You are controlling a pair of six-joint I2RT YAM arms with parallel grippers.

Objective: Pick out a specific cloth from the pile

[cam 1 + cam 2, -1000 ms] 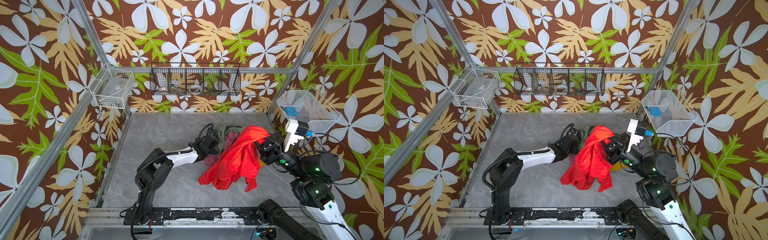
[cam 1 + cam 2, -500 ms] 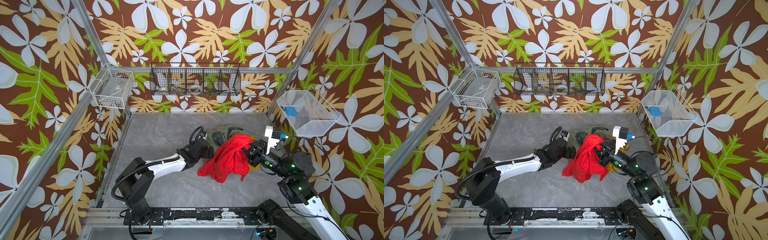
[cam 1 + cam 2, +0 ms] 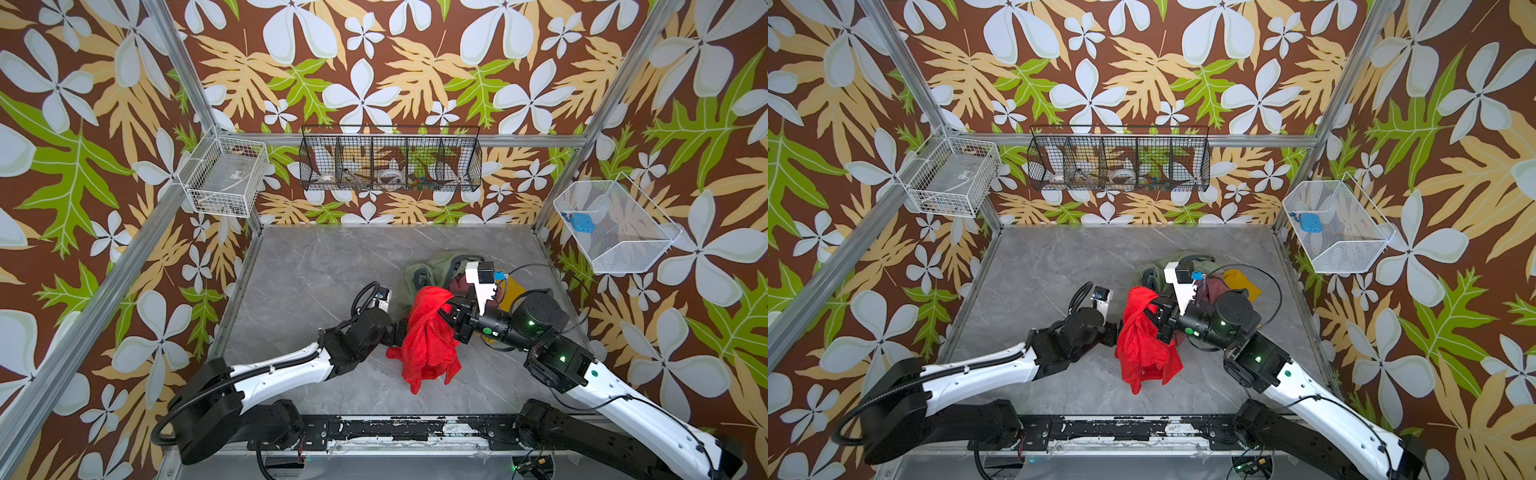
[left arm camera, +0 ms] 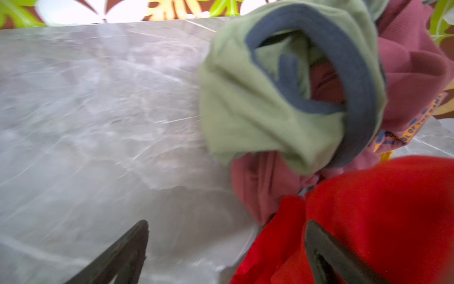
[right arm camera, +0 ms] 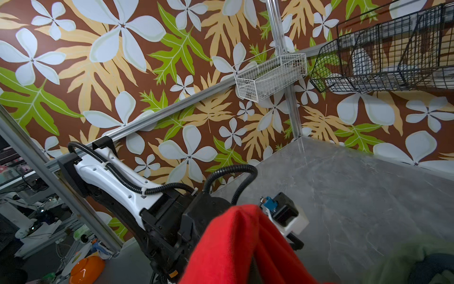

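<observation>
Red cloth [image 3: 428, 336] hanging from clamped right gripper [image 3: 446, 309], elbow bent, left gripper [image 4: 227, 223] splayed, seemingly empty beside it.

Both top views look down from high up, above the front edge where the arms are fixed, and face the back wall with the black basket [image 3: 390, 166]. They sit side by side, so both top views share nearly everything: the gray table [image 3: 316, 270], the left arm [image 3: 282, 370], the right arm [image 3: 623, 395], the pile [image 3: 432, 266] of clothes and the red cloth [image 3: 428, 336]. The left wrist camera is low and very close, peeking between the fingers [image 4: 127, 248] of the left gripper [image 4: 227, 222] at the green shirt [image 4: 258, 110] and the red cloth. The right wrist camera looks over the red cloth toward the left arm, the side wall and the white basket [image 5: 270, 73].
</observation>
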